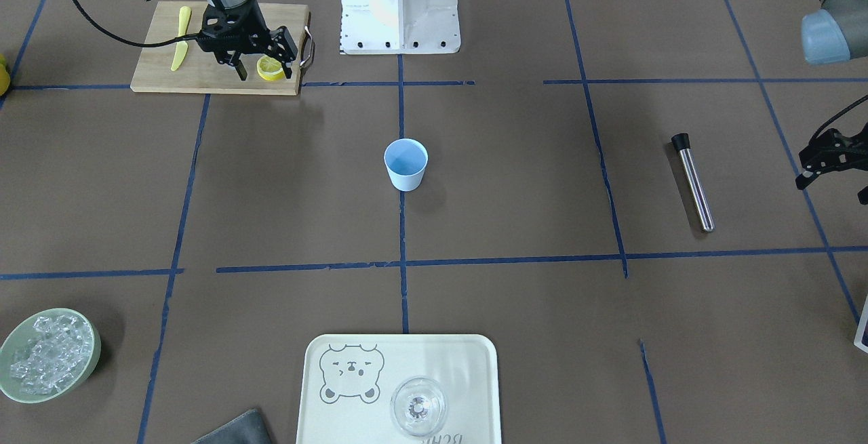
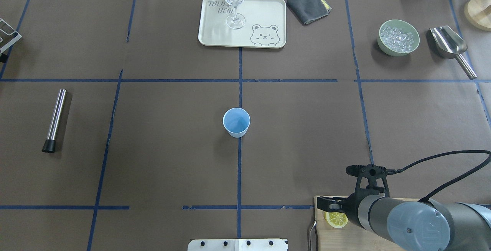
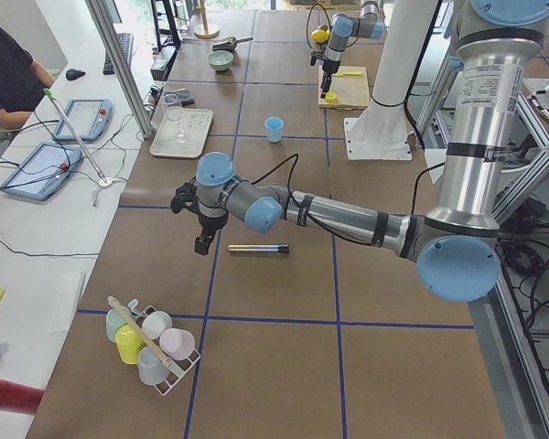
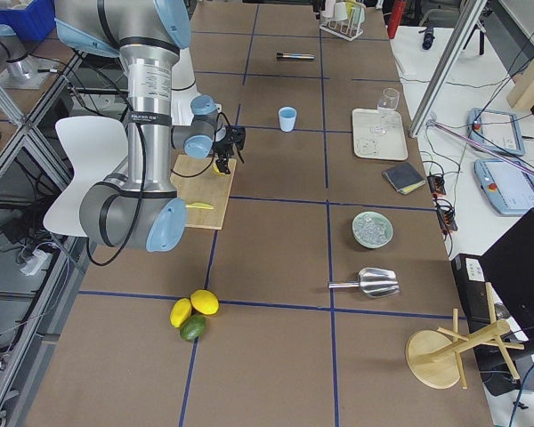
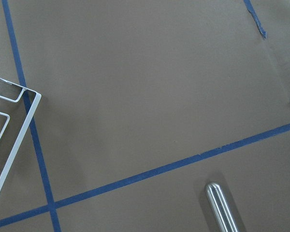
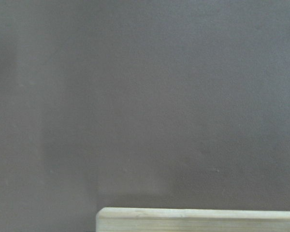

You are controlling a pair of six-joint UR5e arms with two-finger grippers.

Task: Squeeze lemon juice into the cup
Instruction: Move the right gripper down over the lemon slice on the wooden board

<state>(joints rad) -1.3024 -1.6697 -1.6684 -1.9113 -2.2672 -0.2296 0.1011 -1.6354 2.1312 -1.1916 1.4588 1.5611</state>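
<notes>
One lemon slice [image 1: 270, 68] lies flat near the corner of a wooden cutting board [image 1: 163, 72]; it also shows in the overhead view [image 2: 336, 219]. My right gripper [image 1: 266, 70] is low over the board, open, with one finger on each side of the slice. A second slice does not show. The light-blue cup [image 1: 406, 164] stands upright and empty at the table's middle, also in the overhead view [image 2: 236, 122], well away from both grippers. My left gripper [image 1: 833, 163] hangs open and empty over the table's far left end.
A slim yellow knife [image 1: 180, 38] lies on the board. A steel muddler [image 1: 693, 182] lies near the left gripper. A bear tray [image 1: 468, 362] holds a clear glass [image 1: 418, 407]. A green bowl of ice [image 1: 47, 354], a scoop [image 2: 448, 42] and a grey cloth [image 2: 308, 0] lie at the far side.
</notes>
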